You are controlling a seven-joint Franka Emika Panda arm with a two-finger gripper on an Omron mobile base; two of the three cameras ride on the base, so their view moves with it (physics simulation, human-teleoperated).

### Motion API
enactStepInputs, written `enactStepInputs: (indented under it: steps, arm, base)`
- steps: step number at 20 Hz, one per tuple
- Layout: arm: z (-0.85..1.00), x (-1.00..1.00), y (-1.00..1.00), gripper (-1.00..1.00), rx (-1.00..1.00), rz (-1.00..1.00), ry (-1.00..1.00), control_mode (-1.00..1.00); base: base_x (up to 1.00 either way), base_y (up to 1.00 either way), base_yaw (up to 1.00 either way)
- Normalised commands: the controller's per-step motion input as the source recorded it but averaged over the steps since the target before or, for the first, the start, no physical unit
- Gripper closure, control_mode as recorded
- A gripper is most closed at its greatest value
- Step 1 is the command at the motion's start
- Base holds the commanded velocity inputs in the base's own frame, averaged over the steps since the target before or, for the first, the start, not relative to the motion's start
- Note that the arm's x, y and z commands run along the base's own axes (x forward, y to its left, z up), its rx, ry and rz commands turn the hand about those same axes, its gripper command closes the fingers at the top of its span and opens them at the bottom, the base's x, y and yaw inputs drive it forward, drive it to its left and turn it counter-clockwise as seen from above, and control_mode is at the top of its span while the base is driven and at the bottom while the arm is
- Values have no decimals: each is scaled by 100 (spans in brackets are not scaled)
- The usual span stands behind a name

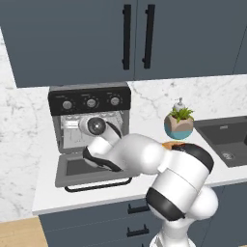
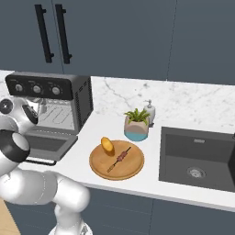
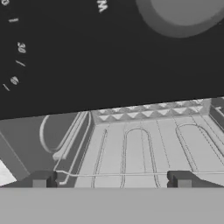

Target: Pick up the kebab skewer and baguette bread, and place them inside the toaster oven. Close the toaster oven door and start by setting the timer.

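The tool [image 3: 111, 179], fingers spread and empty, points into the toaster oven [image 1: 90, 126] above its lowered toaster oven door [image 1: 91, 170].

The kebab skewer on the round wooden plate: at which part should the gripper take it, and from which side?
Probably from straight above, at the dark red-brown meat chunks in the middle of the thin kebab skewer. It lies flat on the round wooden plate, apart from the golden baguette bread, so the fingers can close across the stick; its bare ends look too thin to hold.
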Motion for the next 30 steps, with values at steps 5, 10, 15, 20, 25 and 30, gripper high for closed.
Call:
enactStepInputs:
  steps: [5, 10, 15, 20, 25, 30]
  arm:
    - [-23, 41, 0, -100, 0, 0, 0, -100]
    - [-33, 17, 0, -100, 0, 0, 0, -100]
    - [-17, 4, 0, -100, 0, 0, 0, -100]
    - [0, 4, 0, -100, 0, 0, 0, -100]
    - [0, 20, -2, -100, 0, 0, 1, -100]
    - [-13, 13, -5, -100, 0, 0, 0, -100]
  base:
    - [0, 0, 0]
    - [0, 0, 0]
    - [0, 0, 0]
    - [0, 0, 0]
    - [0, 0, 0]
    - [0, 0, 0]
